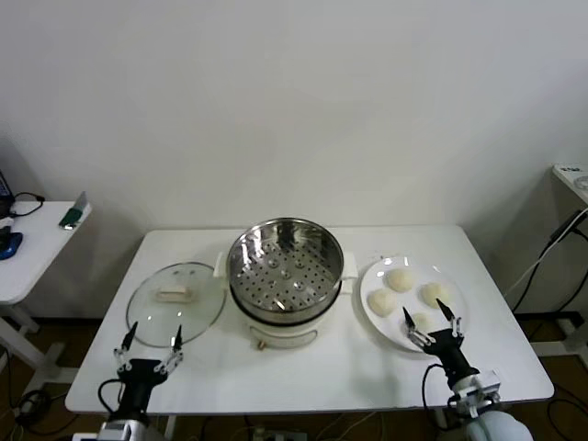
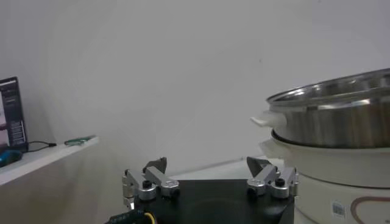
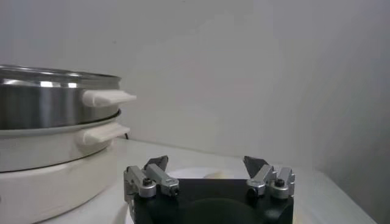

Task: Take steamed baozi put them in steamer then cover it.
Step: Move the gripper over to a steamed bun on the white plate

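**Four baozi on the plate, steamer empty, both end effectors released**

The steamed baozi (image 1: 401, 280) sit together on a flat white plate (image 1: 457, 296) at the right of the white bench (image 1: 312, 372). All four lie close to one another: one at the far side, one to the left, one to the right, and one at the near side that is partly hidden behind the right end effector's fingers.

Just left of the plate, at the middle of the bench, stands the steamer (image 1: 285, 268): a shiny steel basket with a perforated bottom, set on a white pot base with side handles. Nothing lies in the basket. In the right wrist view the steamer (image 3: 55, 109) shows its steel wall stacked over the white base, a white handle on each.

Left of the steamer, the cover (image 1: 175, 301) rests flat on the bench, handle up, the cream bar at its centre. Its rim lies just beside the pot base.

The right end effector (image 1: 432, 322) hovers over the near edge of the plate, fingers spread wide, grasping nothing. The left end effector (image 1: 149, 342) hangs at the near edge of the cover, likewise spread wide and empty. In the left wrist view its fingers (image 2: 155, 176) stand apart, with the steamer (image 2: 335, 115) on one side.

A second white table (image 1: 28, 257) stands far left, apart from the bench, with a few small items on it.
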`<state>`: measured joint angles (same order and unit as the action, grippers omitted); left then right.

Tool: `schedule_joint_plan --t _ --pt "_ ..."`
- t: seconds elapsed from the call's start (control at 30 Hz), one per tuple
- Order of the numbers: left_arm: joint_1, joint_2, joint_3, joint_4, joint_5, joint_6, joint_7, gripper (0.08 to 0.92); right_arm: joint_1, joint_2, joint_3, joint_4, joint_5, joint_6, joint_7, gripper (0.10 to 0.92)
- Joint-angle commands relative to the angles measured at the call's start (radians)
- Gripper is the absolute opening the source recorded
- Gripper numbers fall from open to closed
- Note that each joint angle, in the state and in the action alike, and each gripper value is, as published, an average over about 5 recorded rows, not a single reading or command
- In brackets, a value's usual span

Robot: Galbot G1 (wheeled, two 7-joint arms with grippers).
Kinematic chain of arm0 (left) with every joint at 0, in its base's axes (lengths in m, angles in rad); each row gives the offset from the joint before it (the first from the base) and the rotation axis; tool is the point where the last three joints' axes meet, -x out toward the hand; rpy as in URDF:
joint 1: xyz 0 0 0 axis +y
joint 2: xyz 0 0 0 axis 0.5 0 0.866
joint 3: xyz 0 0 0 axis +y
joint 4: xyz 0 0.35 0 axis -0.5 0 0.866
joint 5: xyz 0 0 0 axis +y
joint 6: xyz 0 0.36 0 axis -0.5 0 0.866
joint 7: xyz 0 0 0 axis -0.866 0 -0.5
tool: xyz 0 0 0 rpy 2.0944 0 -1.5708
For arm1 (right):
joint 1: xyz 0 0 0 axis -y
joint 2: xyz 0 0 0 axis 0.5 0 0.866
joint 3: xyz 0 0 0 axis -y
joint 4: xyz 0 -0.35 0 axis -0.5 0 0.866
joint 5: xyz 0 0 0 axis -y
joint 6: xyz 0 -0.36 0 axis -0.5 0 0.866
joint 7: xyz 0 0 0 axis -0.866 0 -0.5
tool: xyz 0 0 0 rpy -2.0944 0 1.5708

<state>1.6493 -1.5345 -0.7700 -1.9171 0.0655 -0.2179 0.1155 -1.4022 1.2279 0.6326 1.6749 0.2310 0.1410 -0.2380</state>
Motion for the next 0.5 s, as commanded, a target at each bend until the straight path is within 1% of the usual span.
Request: schedule_joint_plan --t 0.03,0.13,0.2,0.33,0.5 --pt "-0.002 0.004 -0.001 0.006 -0.006 -0.010 -0.012 0.823 0.050 -0.051 0.006 -0.006 -0.044 -0.041 -0.034 0.823" --pt "-0.004 0.009 -0.001 0.009 0.000 -0.010 -0.027 0.823 0.108 -0.160 -0.004 -0.020 -0.107 -0.124 -0.115 0.823" --pt "-0.004 0.013 0.001 0.008 0.001 -0.007 -0.041 0.823 0.169 -0.274 -0.032 -0.052 -0.152 -0.180 -0.223 0.823" --pt "-0.002 0.017 0.009 0.006 -0.002 -0.008 -0.059 0.823 0.320 -0.459 -0.133 -0.160 -0.200 -0.210 -0.434 0.823" --pt "0.002 0.023 0.011 0.005 -0.005 -0.014 -0.066 0.823 0.585 -0.601 -0.348 -0.313 -0.263 -0.237 -0.646 0.823"
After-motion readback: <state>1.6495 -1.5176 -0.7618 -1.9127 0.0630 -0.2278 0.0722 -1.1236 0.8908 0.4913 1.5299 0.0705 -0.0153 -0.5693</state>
